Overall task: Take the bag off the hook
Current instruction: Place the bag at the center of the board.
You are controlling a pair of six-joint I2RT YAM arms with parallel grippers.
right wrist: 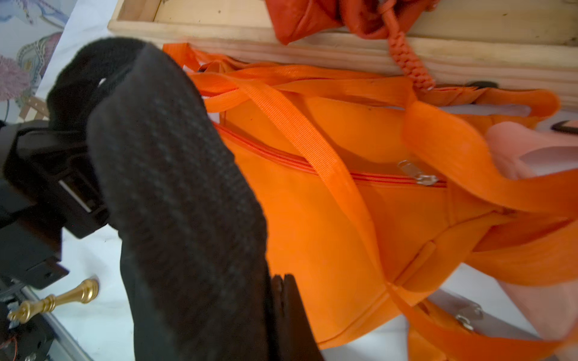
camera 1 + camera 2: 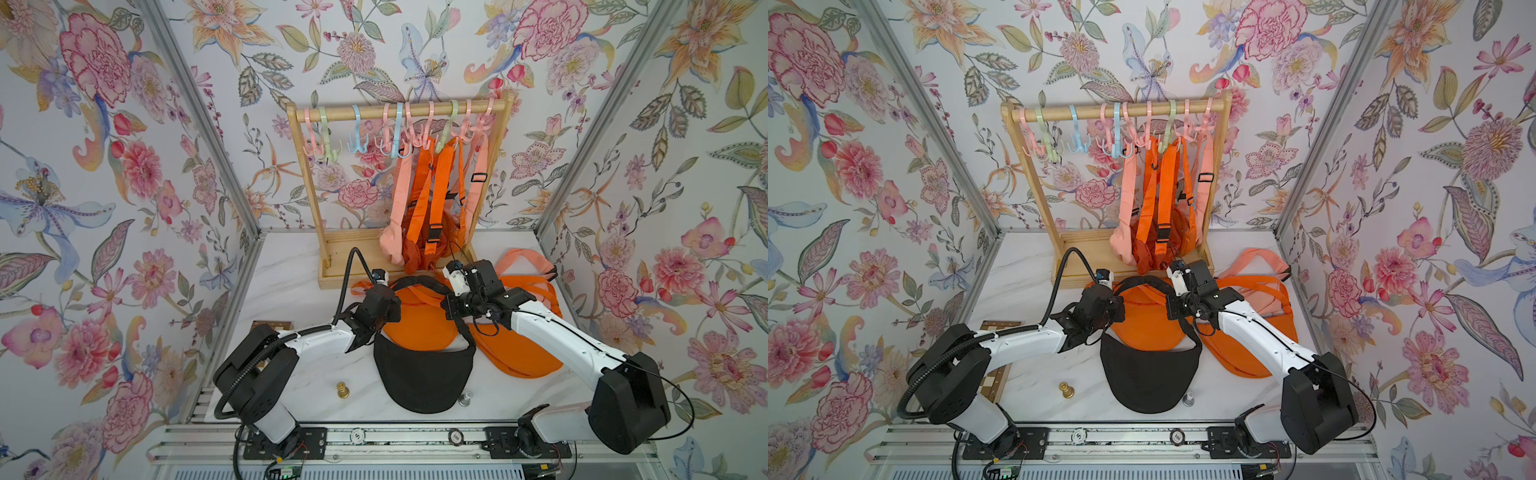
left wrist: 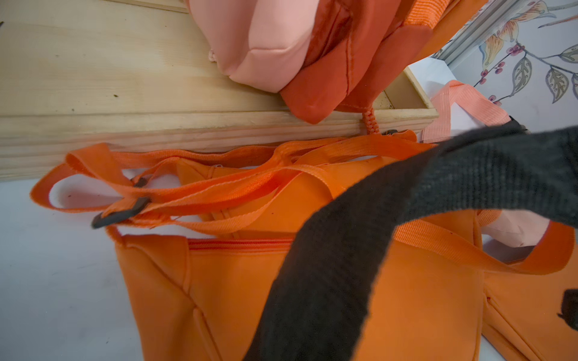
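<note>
The black bag (image 2: 424,374) (image 2: 1150,374) lies flat on the white table near the front, off the hooks (image 2: 415,137). Its black strap (image 2: 415,280) arcs up between my two grippers, above an orange bag (image 2: 415,328). My left gripper (image 2: 395,293) (image 2: 1117,297) is shut on one end of the strap (image 3: 344,250), which hides its fingers in the left wrist view. My right gripper (image 2: 448,302) (image 2: 1170,303) is shut on the other end. In the right wrist view the strap (image 1: 175,187) runs down beside the closed right gripper (image 1: 283,287).
A wooden rack (image 2: 399,110) with pastel hooks stands at the back; orange and peach bags (image 2: 432,216) hang on its right half. Another orange bag (image 2: 519,353) and a peach strap (image 2: 523,257) lie at the right. A gold chess piece (image 2: 342,390) and a silver one (image 2: 465,398) stand near the front.
</note>
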